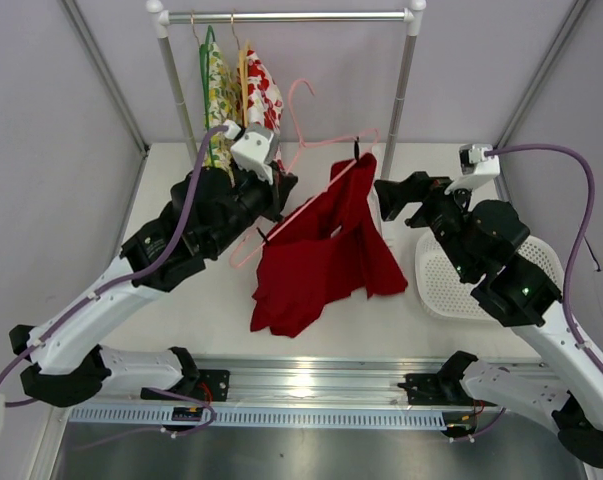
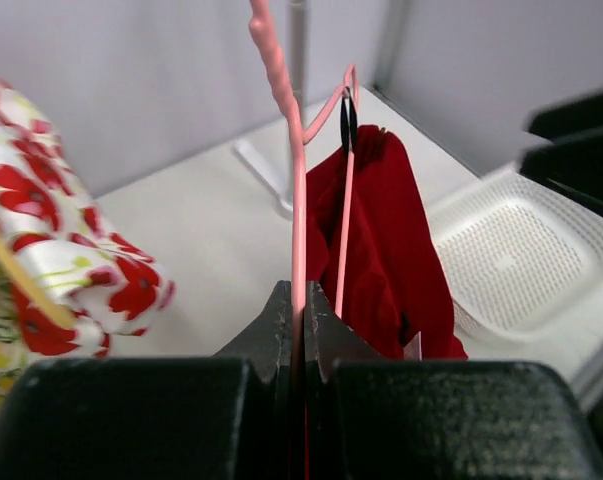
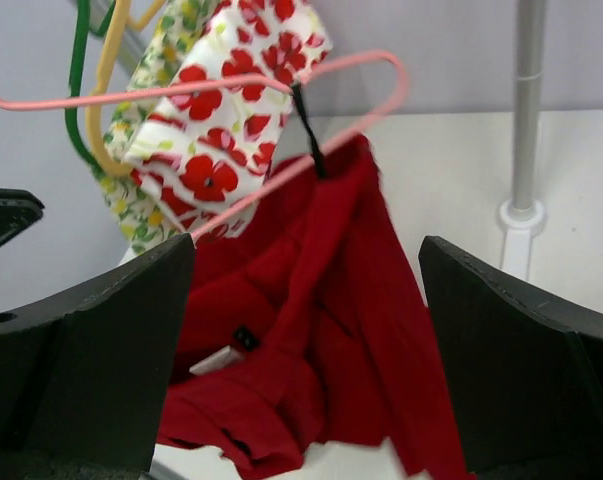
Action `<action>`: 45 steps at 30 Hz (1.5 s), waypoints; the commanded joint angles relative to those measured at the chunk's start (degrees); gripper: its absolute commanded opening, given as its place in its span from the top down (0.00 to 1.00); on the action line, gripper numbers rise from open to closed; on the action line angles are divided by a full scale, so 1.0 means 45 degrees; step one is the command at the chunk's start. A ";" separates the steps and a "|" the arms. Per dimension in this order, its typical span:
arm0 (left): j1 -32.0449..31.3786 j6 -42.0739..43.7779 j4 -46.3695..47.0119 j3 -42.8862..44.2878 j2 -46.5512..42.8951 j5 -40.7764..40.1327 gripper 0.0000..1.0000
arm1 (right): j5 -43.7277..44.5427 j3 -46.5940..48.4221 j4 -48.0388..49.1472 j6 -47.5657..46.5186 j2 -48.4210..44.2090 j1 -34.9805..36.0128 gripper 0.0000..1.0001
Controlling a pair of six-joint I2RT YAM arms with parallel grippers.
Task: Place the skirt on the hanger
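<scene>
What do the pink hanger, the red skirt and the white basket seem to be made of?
Pink hanger: thin wire, probably pink-coated; slim, smoothly bent.
Red skirt: soft matte fabric; it folds and drapes.
White basket: likely moulded plastic; rigid perforated mesh.

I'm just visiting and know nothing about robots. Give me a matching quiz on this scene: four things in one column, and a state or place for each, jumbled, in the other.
Things:
1 skirt
2 hanger
3 right gripper
4 basket

States or places:
A standing wide open
B pinched in the shut left gripper
C white, on the right side of the table
D deep red, hanging off the hanger

Pairs: 1-D, 2-B, 3-A, 4-C
</scene>
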 commanded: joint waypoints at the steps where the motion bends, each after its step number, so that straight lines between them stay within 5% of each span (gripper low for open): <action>1: 0.0015 -0.0522 0.1264 0.1783 0.0663 -0.2994 1.00 | 0.1653 0.0979 -0.0336 0.0437 0.0174 -0.0059 0.01; 7: 0.0268 0.0298 0.0954 0.4907 0.3065 -0.4872 1.00 | 0.1594 0.1955 -0.0921 0.0751 0.0662 -0.0059 0.01; 19: 0.2631 0.0436 0.1752 0.9302 0.6716 -0.2766 1.00 | 0.1419 0.2152 -0.1470 0.0848 0.0663 -0.0059 0.01; 34: 0.4722 -0.0229 0.3373 1.0982 0.9493 -0.0030 1.00 | 0.0658 0.1176 -0.0376 0.0731 0.0448 -0.0078 0.01; 45: 0.5093 -0.1028 0.2222 1.0889 1.0276 0.0322 1.00 | 0.0345 0.0512 0.0150 0.0477 0.0643 -0.0078 0.01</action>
